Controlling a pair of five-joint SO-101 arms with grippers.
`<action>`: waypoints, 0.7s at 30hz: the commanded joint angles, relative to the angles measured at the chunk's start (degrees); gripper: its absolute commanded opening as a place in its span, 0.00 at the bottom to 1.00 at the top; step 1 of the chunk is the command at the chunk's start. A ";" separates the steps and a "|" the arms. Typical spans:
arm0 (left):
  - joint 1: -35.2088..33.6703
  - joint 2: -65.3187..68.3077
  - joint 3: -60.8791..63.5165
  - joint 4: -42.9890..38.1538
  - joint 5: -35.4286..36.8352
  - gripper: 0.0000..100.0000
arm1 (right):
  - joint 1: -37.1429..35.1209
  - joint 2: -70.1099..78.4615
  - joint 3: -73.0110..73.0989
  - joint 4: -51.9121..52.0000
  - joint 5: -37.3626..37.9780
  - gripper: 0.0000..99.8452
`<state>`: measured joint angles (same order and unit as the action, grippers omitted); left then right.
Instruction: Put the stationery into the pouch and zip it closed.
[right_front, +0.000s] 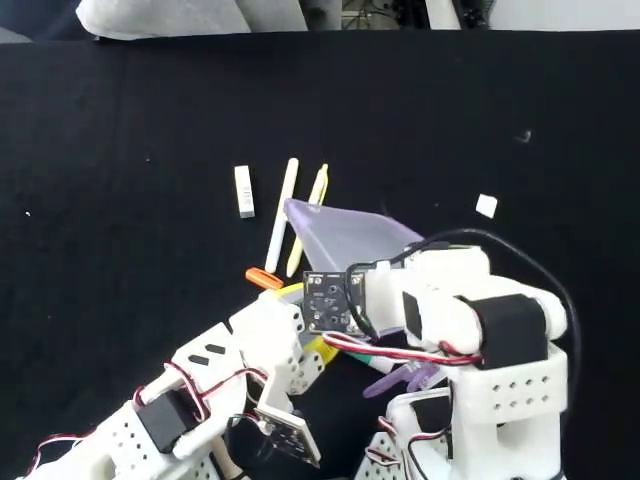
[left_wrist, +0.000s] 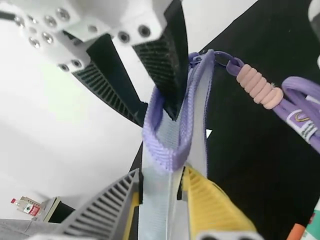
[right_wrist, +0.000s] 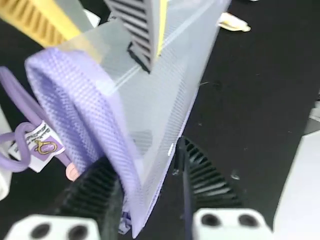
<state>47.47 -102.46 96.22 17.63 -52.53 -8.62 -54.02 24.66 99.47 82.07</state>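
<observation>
While the pouch (right_front: 350, 240) is held off the black table (right_front: 120, 150), both arms meet at it near the front of the table. The pouch is translucent with purple woven edging, tilted, one corner pointing toward the loose stationery.

Left gripper (left_wrist: 161, 175): a yellow finger and a grey ribbed finger, closed narrow on the pouch's edge with the clear wall pinched between them.

Right gripper (right_wrist: 147, 160): two black ribbed fingers, part open around the pouch's edge, one finger on each face of the clear wall by its purple border. In the left wrist view these black fingers stand open at the folded purple trim just beyond the left arm's own fingers, so the two grippers lie close together.

A purple cord (left_wrist: 300, 100) with a pink bead (left_wrist: 255, 85) and a small label (left_wrist: 300, 122) hangs from the pouch's end.

Stationery outside the pouch, lying on the table: a white block (right_front: 243, 190), a white pen (right_front: 282, 213) and a yellow pen (right_front: 310, 218) side by side, the pens' lower ends beside the pouch's corner. An orange item (right_front: 264, 278) lies next to the left arm. A white scrap (right_front: 486, 206) sits apart to the right.

Zip state: cannot be determined.
</observation>
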 joint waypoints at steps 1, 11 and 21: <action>-1.45 -0.26 -1.01 -1.41 0.00 0.11 | -0.62 -0.22 -6.37 1.67 -3.25 0.14; -9.01 -0.26 -0.84 -7.21 6.86 0.11 | -0.97 -1.98 -17.10 1.76 -11.08 0.14; -15.78 -0.26 -6.20 -7.21 17.41 0.11 | -0.53 -4.70 -27.12 1.67 -28.57 0.14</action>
<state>33.67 -102.46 94.73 11.74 -36.97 -9.14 -58.51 -0.84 99.47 58.59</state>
